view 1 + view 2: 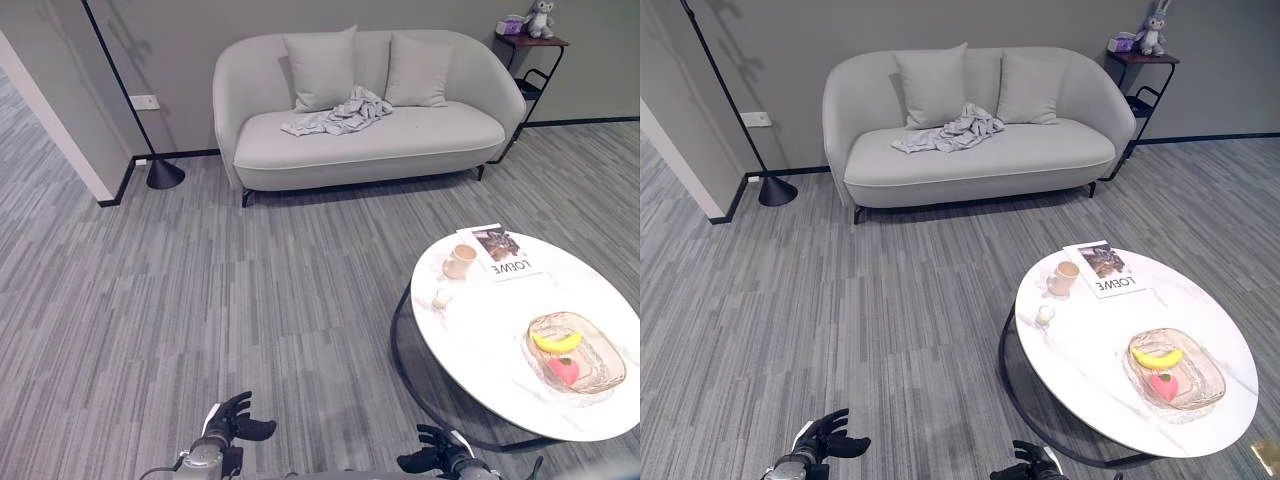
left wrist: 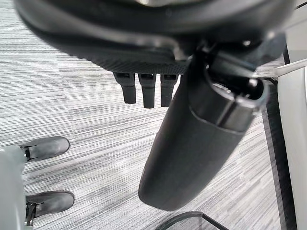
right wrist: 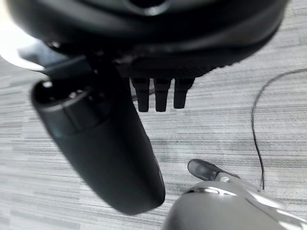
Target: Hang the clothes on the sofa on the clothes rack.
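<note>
A grey sofa (image 1: 370, 130) stands against the far wall, and a crumpled grey garment (image 1: 340, 113) lies on its seat near the back cushions, left of centre. It looks soft, light and floppy (likely to slump), so gathering a bunched fold seems best. Left robot hand (image 1: 232, 420) and right robot hand (image 1: 432, 456) hang low, fingers relaxed, holding nothing.

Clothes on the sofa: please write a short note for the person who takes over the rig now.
Left hand: open, empty, low in front of the robot, over the floor.
Right hand: open, empty, also low over the floor.
Clothes: a crumpled grey heap on the sofa seat, before the cushions, far from both hands.
Done: nothing, the clothes are untouched.
Left: walk to the sofa, pick up the clothes, find the rack, hang them. Round table stands to the right.
</note>
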`<state>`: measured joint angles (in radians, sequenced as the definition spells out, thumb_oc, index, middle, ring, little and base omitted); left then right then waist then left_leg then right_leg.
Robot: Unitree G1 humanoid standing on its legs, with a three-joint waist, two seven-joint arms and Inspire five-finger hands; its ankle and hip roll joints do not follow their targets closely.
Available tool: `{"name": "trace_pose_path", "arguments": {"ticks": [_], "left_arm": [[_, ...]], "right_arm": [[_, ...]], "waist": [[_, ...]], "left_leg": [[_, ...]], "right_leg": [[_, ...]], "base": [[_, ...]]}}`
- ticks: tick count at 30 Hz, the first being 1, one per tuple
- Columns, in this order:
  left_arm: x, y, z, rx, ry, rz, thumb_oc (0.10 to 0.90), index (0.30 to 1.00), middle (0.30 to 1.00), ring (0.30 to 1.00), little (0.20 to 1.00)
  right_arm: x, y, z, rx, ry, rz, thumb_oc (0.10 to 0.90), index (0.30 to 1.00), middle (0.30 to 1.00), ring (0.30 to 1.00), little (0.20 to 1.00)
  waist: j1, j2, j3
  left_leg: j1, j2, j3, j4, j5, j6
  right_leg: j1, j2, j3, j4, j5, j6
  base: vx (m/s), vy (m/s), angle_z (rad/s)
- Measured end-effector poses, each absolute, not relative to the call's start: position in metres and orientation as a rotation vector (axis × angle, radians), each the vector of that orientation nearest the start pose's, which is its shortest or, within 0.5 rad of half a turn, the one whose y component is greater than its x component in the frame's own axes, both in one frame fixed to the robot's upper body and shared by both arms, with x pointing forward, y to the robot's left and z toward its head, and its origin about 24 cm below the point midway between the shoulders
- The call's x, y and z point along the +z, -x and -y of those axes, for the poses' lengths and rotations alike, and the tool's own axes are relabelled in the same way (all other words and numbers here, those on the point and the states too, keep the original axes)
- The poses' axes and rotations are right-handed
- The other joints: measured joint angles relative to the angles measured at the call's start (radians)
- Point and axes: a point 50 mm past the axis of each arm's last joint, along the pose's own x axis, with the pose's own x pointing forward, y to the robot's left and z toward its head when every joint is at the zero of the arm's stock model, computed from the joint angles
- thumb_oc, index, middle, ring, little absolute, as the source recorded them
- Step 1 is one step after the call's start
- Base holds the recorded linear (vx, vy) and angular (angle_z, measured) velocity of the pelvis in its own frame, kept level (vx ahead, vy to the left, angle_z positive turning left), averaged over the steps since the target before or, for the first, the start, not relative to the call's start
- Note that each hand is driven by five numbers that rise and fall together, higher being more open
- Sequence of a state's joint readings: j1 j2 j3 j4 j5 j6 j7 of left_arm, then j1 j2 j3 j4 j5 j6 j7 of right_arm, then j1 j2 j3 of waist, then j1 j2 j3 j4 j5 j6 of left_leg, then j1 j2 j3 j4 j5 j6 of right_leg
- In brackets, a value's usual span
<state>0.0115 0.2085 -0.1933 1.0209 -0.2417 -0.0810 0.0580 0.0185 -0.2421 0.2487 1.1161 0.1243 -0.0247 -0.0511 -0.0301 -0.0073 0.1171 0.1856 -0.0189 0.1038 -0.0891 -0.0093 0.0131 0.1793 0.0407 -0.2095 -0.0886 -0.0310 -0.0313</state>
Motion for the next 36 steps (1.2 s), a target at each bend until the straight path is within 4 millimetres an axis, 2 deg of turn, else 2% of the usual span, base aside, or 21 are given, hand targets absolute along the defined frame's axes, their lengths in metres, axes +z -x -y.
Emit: {"name": "trace_pose_path", "arguments": {"ticks": [4,12,24,30,32,34,35,36], "left_arm": [[-0.144,-0.136,-0.206,0.103,-0.097,-0.947,0.800,0.900,0.900,0.900,0.900],[-0.144,-0.137,-0.201,0.065,-0.116,-0.943,0.800,0.900,0.900,0.900,0.900],[-0.141,-0.143,-0.199,0.058,-0.112,-0.916,0.800,0.900,0.900,0.900,0.900],[-0.140,-0.145,-0.198,0.054,-0.115,-0.910,0.800,0.900,0.900,0.900,0.900],[-0.139,-0.147,-0.200,0.057,-0.117,-0.905,0.800,0.900,0.900,0.900,0.900],[-0.136,-0.153,-0.202,0.058,-0.124,-0.888,0.800,0.900,0.900,0.900,0.900],[-0.135,-0.155,-0.202,0.056,-0.125,-0.884,0.800,0.900,0.900,0.900,0.900],[-0.136,-0.155,-0.202,0.055,-0.124,-0.887,0.800,0.900,0.900,0.900,0.900]], "right_arm": [[-0.153,-0.114,0.218,-0.022,0.263,-1.076,0.800,0.900,0.900,0.900,0.900],[-0.137,-0.143,0.210,0.026,0.277,-0.929,0.800,0.900,0.900,0.900,0.900],[-0.138,-0.140,0.212,0.030,0.288,-0.942,0.800,0.900,0.900,0.900,0.900],[-0.137,-0.142,0.212,0.033,0.290,-0.936,0.800,0.900,0.900,0.900,0.900],[-0.136,-0.147,0.211,0.039,0.294,-0.924,0.800,0.900,0.900,0.900,0.900],[-0.134,-0.154,0.208,0.053,0.303,-0.908,0.800,0.900,0.900,0.900,0.900],[-0.133,-0.156,0.208,0.053,0.305,-0.900,0.800,0.900,0.900,0.900,0.900],[-0.133,-0.156,0.208,0.056,0.309,-0.900,0.800,0.900,0.900,0.900,0.900]], "waist": [[-0.002,0.005,0.005],[0.000,0.005,0.005],[-0.001,0.003,0.006],[0.002,-0.004,0.014],[0.004,-0.019,0.033],[0.016,-0.044,0.063],[0.024,-0.058,0.075],[0.027,-0.059,0.079]], "left_leg": [[0.001,0.000,0.003,0.000,0.000,0.000],[0.001,0.000,0.002,0.000,0.000,0.000],[0.010,0.000,-0.014,-0.002,0.002,-0.002],[-0.025,-0.001,-0.029,0.025,0.003,-0.009],[-0.062,-0.004,-0.025,0.087,-0.005,-0.025],[-0.132,-0.011,-0.021,0.219,-0.019,-0.057],[-0.181,-0.015,-0.016,0.310,-0.037,-0.070],[-0.194,-0.005,-0.009,0.342,-0.049,-0.070]], "right_leg": [[0.000,0.000,0.003,-0.001,0.002,-0.001],[0.001,0.000,0.003,-0.001,0.003,0.001],[0.015,0.000,-0.009,-0.002,0.003,0.001],[0.000,0.000,-0.022,-0.002,0.002,0.001],[-0.008,-0.006,-0.021,-0.001,0.000,-0.003],[-0.017,-0.021,-0.018,0.002,-0.005,-0.018],[-0.020,-0.038,-0.022,0.003,0.013,-0.043],[-0.014,-0.038,-0.022,-0.001,0.016,-0.047]], "base": [[0.00,0.000,0.00],[0.00,0.000,0.00],[0.01,-0.026,0.02],[0.02,-0.099,0.09],[0.04,-0.137,0.07],[0.04,-0.099,-0.03],[0.06,-0.157,-0.12],[0.13,-0.187,0.05]]}}
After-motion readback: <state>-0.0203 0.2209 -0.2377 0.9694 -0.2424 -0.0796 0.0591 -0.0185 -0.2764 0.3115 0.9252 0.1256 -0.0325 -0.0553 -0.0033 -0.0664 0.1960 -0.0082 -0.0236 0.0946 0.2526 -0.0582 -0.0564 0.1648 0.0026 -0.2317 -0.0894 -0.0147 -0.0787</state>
